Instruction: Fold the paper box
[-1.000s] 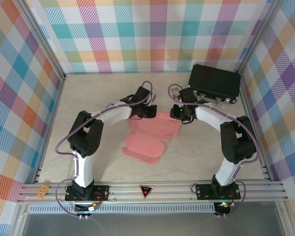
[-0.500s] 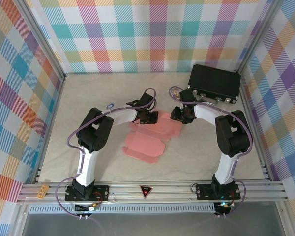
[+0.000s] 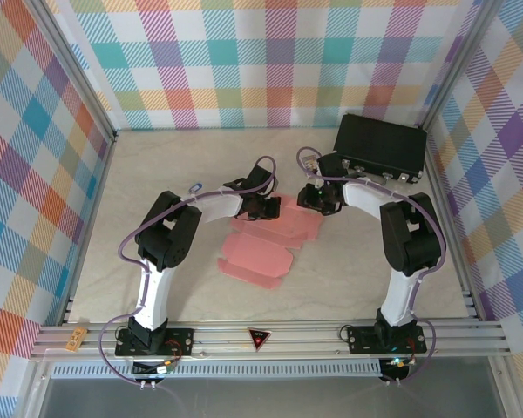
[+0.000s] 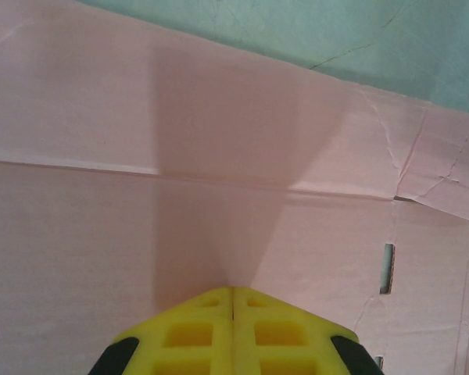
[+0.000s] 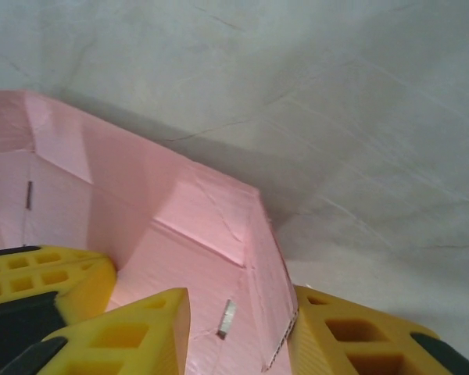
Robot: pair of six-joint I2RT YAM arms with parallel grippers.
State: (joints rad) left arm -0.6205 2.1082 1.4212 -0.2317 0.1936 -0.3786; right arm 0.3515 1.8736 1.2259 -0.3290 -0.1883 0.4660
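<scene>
Hidden: from above, my wrists cover the far edge of the paper box (image 3: 261, 248), so the flaps there are hard to make out.
Left gripper (image 4: 233, 293): clenched on nothing, tips pressed onto a flat panel near a crease.
Paper box: pink sheet lying mid-table between my arms.
Right gripper (image 5: 238, 301): fingers parted, straddling a raised flap at the sheet's far right end. The flap touches my right finger and is not pinched.

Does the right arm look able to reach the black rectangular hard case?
Likely yes: the black case lies close beyond the right gripper, but an edge of the pink cardboard sheet sits between its fingers.
</scene>
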